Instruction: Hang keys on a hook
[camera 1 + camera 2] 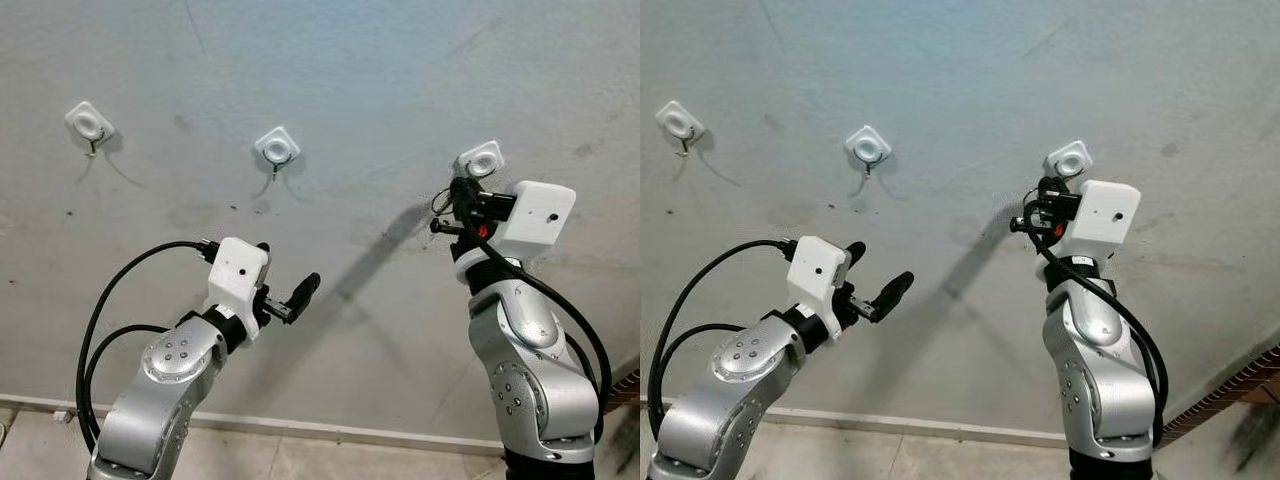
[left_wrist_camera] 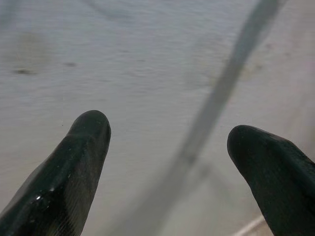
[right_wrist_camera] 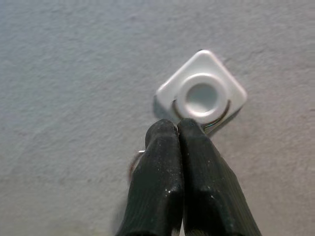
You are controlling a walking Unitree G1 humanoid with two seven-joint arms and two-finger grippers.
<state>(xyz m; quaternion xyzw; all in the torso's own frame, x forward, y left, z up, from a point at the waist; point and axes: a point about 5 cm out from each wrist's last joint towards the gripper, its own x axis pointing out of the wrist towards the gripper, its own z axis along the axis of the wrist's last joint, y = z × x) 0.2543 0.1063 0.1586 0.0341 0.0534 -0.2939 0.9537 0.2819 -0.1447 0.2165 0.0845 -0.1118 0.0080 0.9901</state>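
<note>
Three white square hooks are stuck in a row on the grey wall: the left hook (image 1: 90, 123), the middle hook (image 1: 277, 147) and the right hook (image 1: 481, 159). My right gripper (image 1: 462, 190) is raised just under the right hook (image 3: 202, 96), its fingertips (image 3: 170, 132) pressed together almost against the hook's wire. A thin metal key ring (image 3: 134, 162) sticks out beside the shut fingers, and it also shows as a wire loop, the key ring (image 1: 440, 203). My left gripper (image 1: 290, 272) is open and empty, held lower and facing bare wall.
A pale skirting strip (image 1: 330, 430) runs along the foot of the wall above the tiled floor. A brick-patterned edge (image 1: 1230, 395) shows at the lower right. A black cable (image 1: 100, 320) loops off my left arm.
</note>
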